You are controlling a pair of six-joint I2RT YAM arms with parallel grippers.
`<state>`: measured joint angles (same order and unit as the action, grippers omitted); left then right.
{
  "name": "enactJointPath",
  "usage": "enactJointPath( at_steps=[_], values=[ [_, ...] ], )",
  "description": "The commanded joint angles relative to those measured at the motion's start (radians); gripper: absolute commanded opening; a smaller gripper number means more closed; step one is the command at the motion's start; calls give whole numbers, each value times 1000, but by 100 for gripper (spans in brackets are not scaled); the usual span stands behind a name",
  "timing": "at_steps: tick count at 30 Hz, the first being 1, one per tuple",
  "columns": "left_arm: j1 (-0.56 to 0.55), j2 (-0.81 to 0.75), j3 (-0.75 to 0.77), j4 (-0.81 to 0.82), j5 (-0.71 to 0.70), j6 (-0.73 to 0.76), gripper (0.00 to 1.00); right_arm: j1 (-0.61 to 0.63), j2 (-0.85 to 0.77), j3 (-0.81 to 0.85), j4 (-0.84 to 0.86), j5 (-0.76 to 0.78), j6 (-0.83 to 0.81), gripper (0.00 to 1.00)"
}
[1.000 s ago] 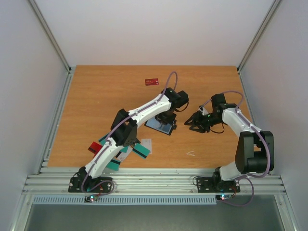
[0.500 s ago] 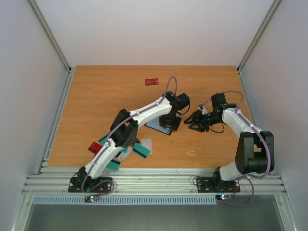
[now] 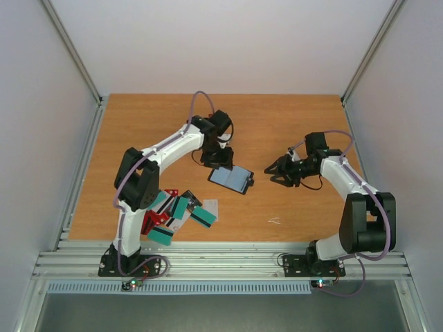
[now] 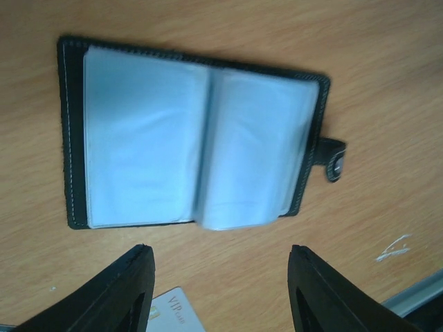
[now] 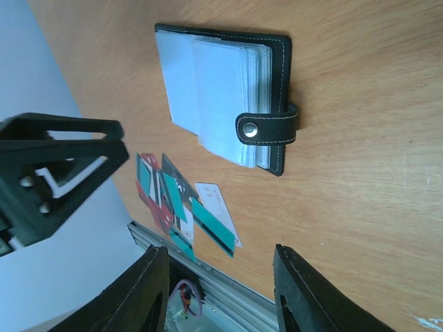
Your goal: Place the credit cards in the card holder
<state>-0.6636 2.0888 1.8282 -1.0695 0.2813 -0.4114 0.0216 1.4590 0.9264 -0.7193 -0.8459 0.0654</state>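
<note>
Right wrist, unlike left, shows teal credit cards [image 5: 171, 199].

- The card holder [image 3: 230, 179] lies opened flat at mid-table [image 3: 138, 131].
- The left claw [image 3: 216, 158] is just behind it, and the right claw [image 3: 278, 171] is to its right, apart.
- The credit cards [image 3: 178, 211] lie heaped front-left of it, near the table's front edge.

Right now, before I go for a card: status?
Left tool open, empty. Right tool open, empty. Card holder lies open, flat. Credit cards heaped near-left; nothing in the way.
</note>
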Motion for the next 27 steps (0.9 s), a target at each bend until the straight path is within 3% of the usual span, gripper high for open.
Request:
enactJointPath(
  at_steps=[1, 6, 13, 19, 27],
  values=[
    [30, -50, -135, 98, 125, 88, 55, 36, -20, 18, 22, 0, 42, 43],
    [79, -183, -326, 123, 124, 79, 55, 141, -17, 31, 29, -7, -2, 44],
    [88, -380, -600, 144, 98, 18, 54, 384, 41, 57, 23, 8, -117, 45],
    [92, -574, -743, 21, -141, -170, 57, 538, 112, 98, 71, 38, -108, 45],
    [105, -817, -978, 23, -123, -399, 60, 678, 222, 206, 140, -14, -83, 45]
  ],
)
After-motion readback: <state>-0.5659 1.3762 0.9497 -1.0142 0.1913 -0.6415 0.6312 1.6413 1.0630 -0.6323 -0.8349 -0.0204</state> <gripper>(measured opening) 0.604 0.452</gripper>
